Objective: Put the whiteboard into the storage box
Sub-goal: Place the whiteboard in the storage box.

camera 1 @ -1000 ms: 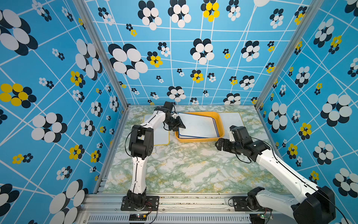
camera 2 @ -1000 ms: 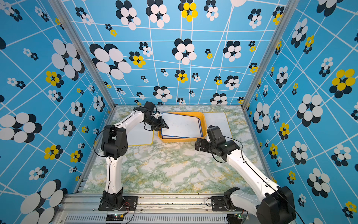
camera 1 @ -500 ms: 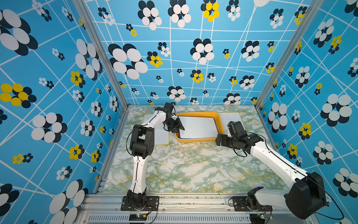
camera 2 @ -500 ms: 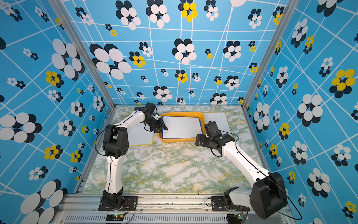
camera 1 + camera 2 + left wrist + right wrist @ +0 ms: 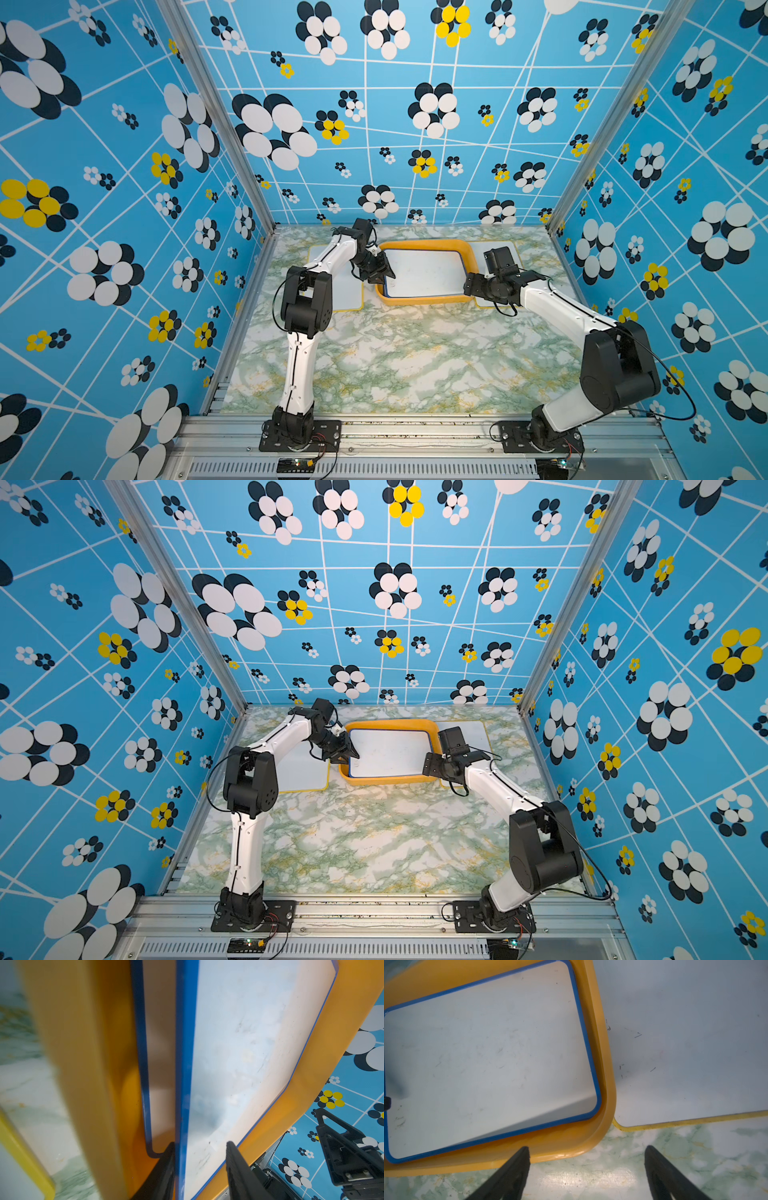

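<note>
Near the far-left corner of the green-veined, marble-patterned desk (image 5: pixel 395 365) lies a flat whiteboard with a yellow frame (image 5: pixel 347 291), untouched. Just beside it, the left gripper (image 5: pixel 200 1144) reaches over the short left end of the shallow orange-yellow plastic storage box (image 5: pixel 424 300), which sits midway along the desk's far edge. Its jaws stand partly apart with the edge of a whiteboard with a blue frame (image 5: pixel 424 272) between them. One finger lies under the frame and the other hangs clear above the white face, so the board looks rested on rather than pinched. That board is inside the box's rim but tilted, its left end propped above a second blue-framed whiteboard (image 5: pixel 161 1043) lying flat on the box floor (the wedge of gap shows only in the left wrist view). The propping probably lets the board be lowered gently instead of dropped. The right gripper (image 5: pixel 587 1148) hovers low over bare desk at the box's near-right corner, jaws wide and empty, seemingly placed to steady the box against sliding. Past it, another yellow-framed whiteboard (image 5: pixel 685 1043) lies flat towards the far-right corner. Whether its edge touches the box's rim or runs under it cannot be told.
</note>
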Robot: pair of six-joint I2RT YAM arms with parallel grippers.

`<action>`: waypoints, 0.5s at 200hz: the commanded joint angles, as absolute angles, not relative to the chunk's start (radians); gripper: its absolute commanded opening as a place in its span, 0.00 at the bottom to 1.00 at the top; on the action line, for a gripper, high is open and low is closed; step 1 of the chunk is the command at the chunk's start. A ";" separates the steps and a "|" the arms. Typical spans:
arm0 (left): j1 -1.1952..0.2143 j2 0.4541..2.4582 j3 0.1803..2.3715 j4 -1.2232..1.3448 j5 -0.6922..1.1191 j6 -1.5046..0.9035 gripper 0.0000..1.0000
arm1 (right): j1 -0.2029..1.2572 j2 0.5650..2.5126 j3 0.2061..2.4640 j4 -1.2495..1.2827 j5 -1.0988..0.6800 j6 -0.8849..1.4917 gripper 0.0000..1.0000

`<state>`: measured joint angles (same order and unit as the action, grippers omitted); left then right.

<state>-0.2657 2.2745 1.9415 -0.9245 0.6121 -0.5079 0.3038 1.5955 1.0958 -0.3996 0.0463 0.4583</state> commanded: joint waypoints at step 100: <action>-0.248 2.332 2.034 -1.033 0.522 -0.473 0.42 | 0.302 1.714 1.124 -0.254 -0.135 0.488 0.89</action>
